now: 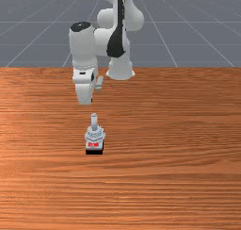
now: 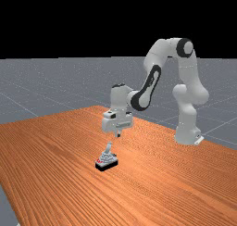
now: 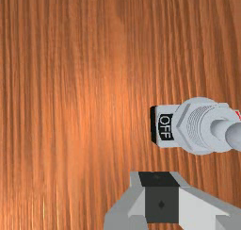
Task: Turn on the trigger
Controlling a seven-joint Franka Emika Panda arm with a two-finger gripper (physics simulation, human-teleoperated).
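In the far view my gripper [image 2: 118, 134] hangs above the trigger [image 2: 107, 161], a little to the far view's right of its lever [image 2: 109, 147], with air between them. In the front view the hand [image 1: 84, 87] is behind the trigger [image 1: 94, 135] and slightly to the left of its upward-pointing lever [image 1: 94, 120]. The trigger is a grey toggle switch on a black base, with a red label facing the front camera. In the wrist view its OFF label [image 3: 165, 126] can be read, close to my gripper [image 3: 161, 196], whose fingers are together with nothing seen held.
The trigger stands on the orange-brown wooden table [image 1: 179, 153]. The arm's base [image 2: 187, 132] is at the table's edge, on the far view's right. Bare wood surrounds the trigger.
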